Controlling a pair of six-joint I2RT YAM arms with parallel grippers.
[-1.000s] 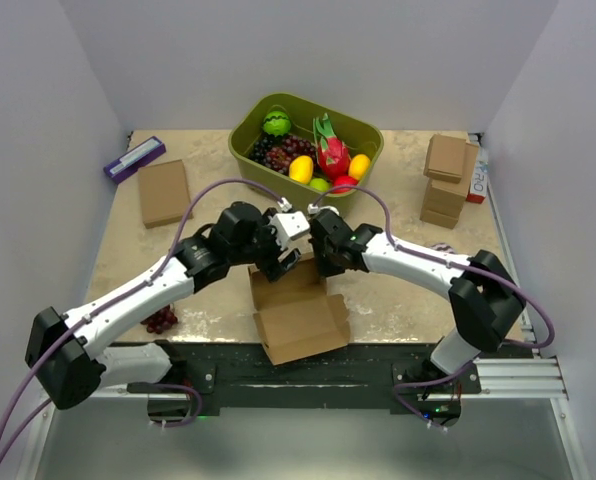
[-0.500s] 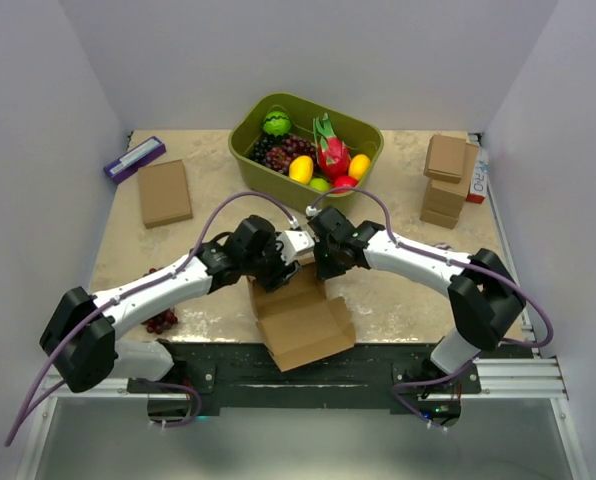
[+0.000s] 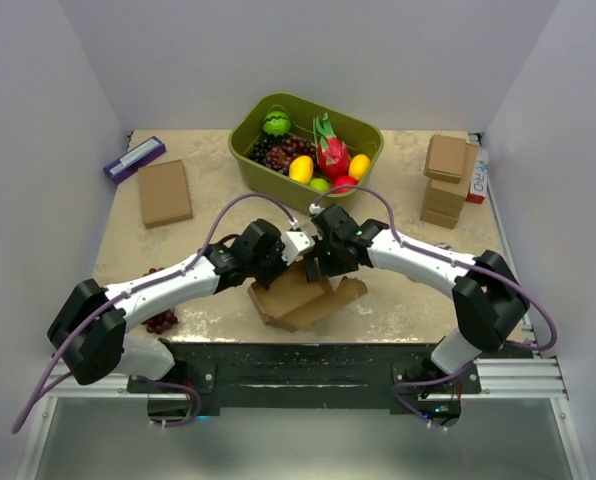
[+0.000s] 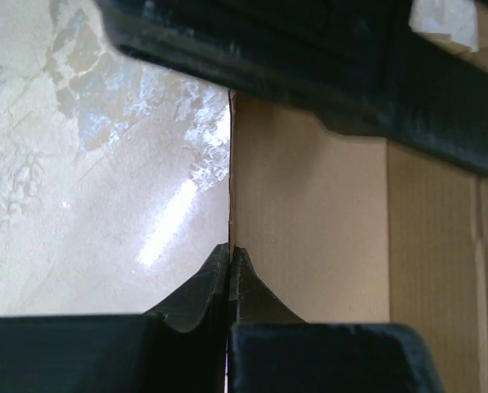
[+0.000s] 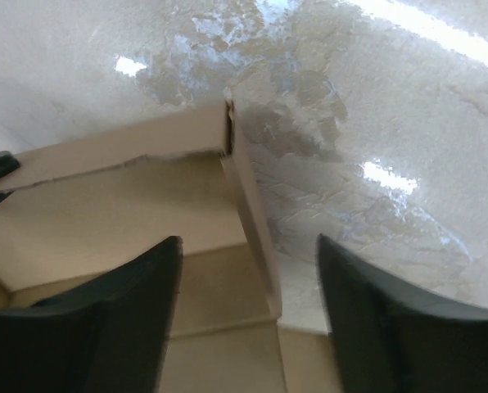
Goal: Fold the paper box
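L fingers pinch paper box wall; R fingers straddle another.

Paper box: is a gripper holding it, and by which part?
The left gripper pinches the paper box by a flap edge; the right gripper is open.

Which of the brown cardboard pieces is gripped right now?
The paper box at the near edge, pinched by the left gripper; the flat box and stacked boxes lie apart.

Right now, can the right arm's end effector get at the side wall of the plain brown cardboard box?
Likely yes: the right end effector is open and straddles that side wall of the plain brown cardboard box, with nothing between.
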